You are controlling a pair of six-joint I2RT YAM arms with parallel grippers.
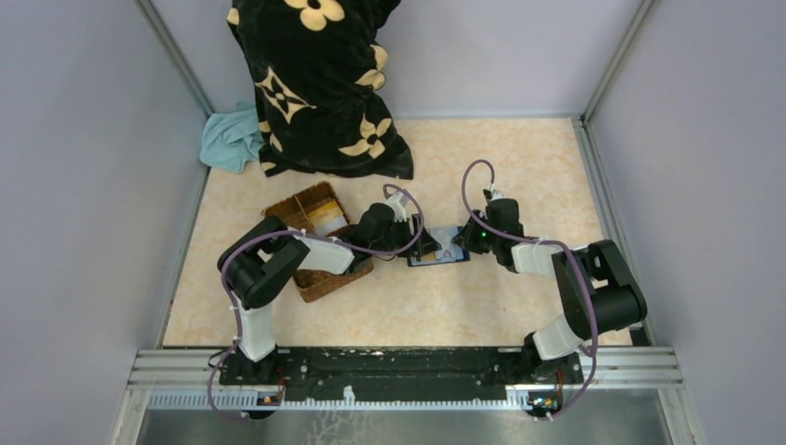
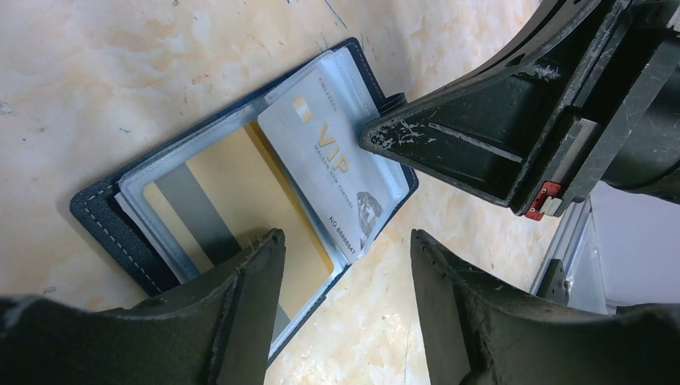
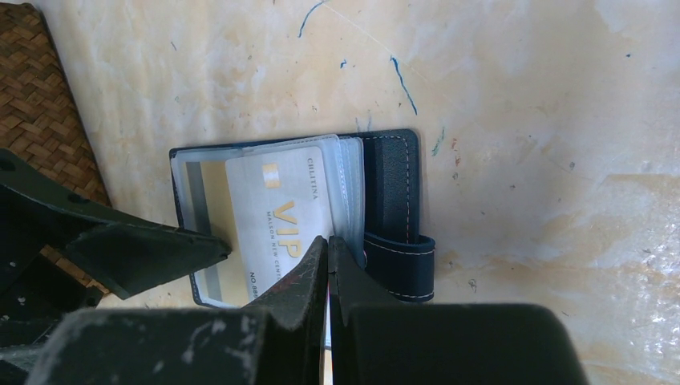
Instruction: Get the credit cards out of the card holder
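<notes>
Top view: card holder (image 1: 443, 257) sits mid-table (image 1: 519, 167), just right of the wicker basket (image 1: 315, 209). It is mostly covered by the left gripper (image 1: 422, 248) and right gripper (image 1: 461, 243); cards not legible from here.

Left wrist view: own fingers (image 2: 257, 273) hide the holder's near corner and the lower end of the gold card (image 2: 232, 176).

Right wrist view: bottom of the VIP card (image 3: 281, 200) is cut off behind the right gripper. Whether more cards sit in the rear sleeves, can't tell.

Holder: dark navy w/ pale stitching, lying open and flat, clear plastic sleeves fanned inside, clasp strap (image 3: 401, 257) off to one side. Two credit cards seen:
- Gold one w/ grey stripe, inside a sleeve.
- Pale VIP one w/ small gold chip mark, lying askew on top of the sleeves.

Left gripper: jaws apart, tips low over the holder's edge, one finger over the gold card's sleeve, the other over bare table. Nothing pinched.

Right gripper: jaws together, tip down at the VIP card's edge by the sleeve stack. Appears to touch; whether anything is nipped between the tips, can't tell.
</notes>
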